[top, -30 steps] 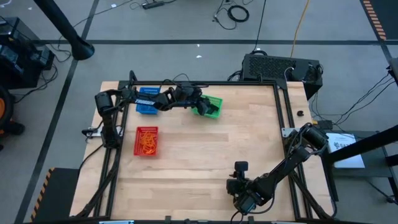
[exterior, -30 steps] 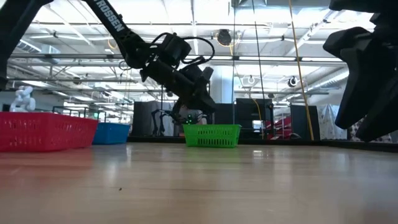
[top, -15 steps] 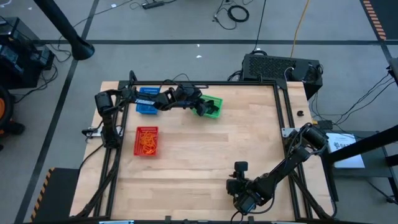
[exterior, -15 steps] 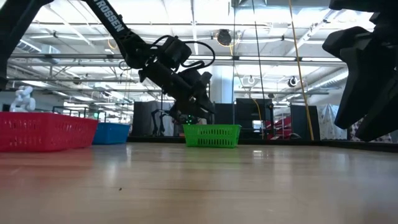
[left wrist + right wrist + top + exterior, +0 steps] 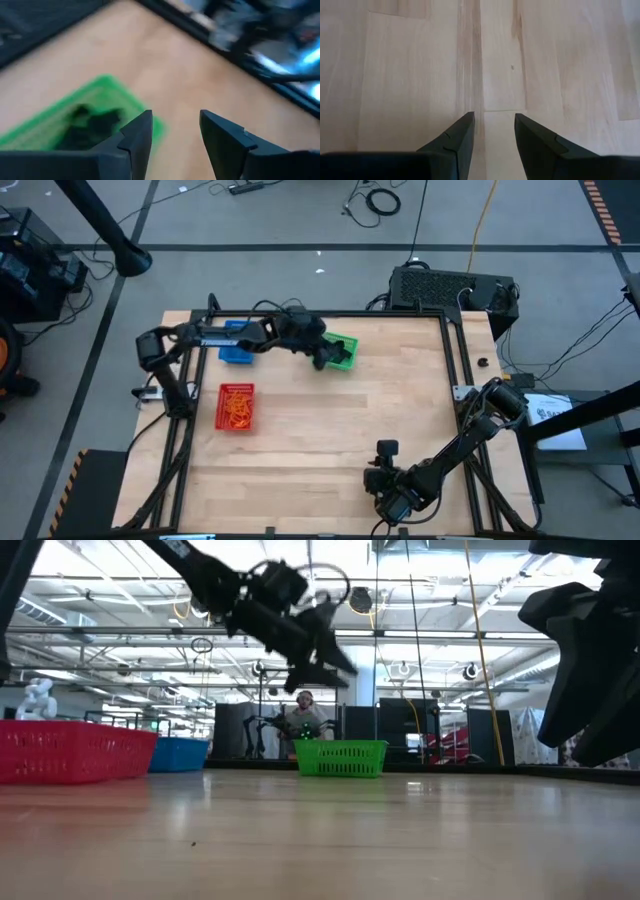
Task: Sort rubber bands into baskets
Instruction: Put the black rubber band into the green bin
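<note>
Standing partly open with nothing between: left gripper [image 5: 320, 361] fingers [image 5: 137, 137]. Hanging up in the air over the green basket [image 5: 341, 352], near its front edge. Lying in that basket: black rubber bands [image 5: 92, 122], in a dark heap. Pointing its long side slantwise, toward the blue basket [image 5: 236, 345]. Sitting closer to the front, long side running front to back: red basket [image 5: 236, 406], holding orange rubber bands [image 5: 237, 409]. Waiting low at the table [image 5: 380, 400] front, fingers apart and empty: right gripper [image 5: 493, 132].
</note>
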{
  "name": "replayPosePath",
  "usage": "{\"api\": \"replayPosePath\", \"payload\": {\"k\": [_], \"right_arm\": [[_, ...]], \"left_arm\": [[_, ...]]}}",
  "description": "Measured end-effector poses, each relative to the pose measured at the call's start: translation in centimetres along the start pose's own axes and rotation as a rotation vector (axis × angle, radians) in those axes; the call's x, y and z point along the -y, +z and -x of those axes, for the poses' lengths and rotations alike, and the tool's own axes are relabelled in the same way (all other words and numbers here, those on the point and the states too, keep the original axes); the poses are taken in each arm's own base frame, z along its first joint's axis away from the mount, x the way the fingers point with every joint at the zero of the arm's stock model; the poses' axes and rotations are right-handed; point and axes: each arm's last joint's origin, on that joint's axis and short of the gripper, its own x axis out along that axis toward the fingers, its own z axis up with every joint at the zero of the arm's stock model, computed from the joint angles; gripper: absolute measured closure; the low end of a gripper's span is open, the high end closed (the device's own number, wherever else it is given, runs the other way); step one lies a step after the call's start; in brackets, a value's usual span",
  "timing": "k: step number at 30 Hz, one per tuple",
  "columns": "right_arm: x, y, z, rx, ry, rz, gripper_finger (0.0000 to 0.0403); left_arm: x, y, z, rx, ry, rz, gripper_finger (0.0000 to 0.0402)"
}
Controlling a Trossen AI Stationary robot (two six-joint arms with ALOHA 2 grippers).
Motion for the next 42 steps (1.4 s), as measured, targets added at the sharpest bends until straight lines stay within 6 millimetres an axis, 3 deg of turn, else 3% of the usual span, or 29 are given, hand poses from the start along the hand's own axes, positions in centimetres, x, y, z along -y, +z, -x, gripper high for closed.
{"api": "replayPosePath", "payload": {"k": [4, 7, 13, 18, 24, 28, 36, 42], "right_arm": [[-0.1, 0.4, 0.3, 0.008, 0.011, -0.009, 0.0269], [-0.5, 0.5, 0.8, 0.016, 0.02, -0.005, 0.0269], [-1.3, -0.4, 2.0, 0.004, 0.023, -0.052, 0.0269], [-1.2, -1.5, 2.4, -0.068, -0.01, -0.17, 0.0269], [-0.7, -2.8, 3.0, -0.157, -0.086, -0.282, 0.0269], [-0.4, -3.6, 3.4, -0.179, -0.154, -0.351, 0.0269], [0.7, -5.0, 5.5, -0.442, -0.175, -0.424, 0.0269], [2.0, -5.8, 9.0, -0.403, -0.185, -0.492, 0.0269]], "left_arm": [[4.2, -0.1, 0.7, -0.011, -0.143, -0.028, 0.023], [8.1, -1.5, 0.4, -0.053, -0.251, -0.091, 0.023], [16.3, -6.5, -0.1, -0.119, -0.402, -0.38, 0.023], [20.8, -11.8, -1.3, -0.128, -0.347, -0.561, 0.023], [23.3, -17.2, -5.0, 0.016, -0.366, -0.624, 0.023], [24.3, -19.6, -7.6, 0.103, -0.443, -0.651, 0.023], [27.4, -20.2, -13.7, 0.09, -0.495, -0.638, 0.023], [29.2, -20.6, -17.4, 0.051, -0.543, -0.757, 0.023]]}}
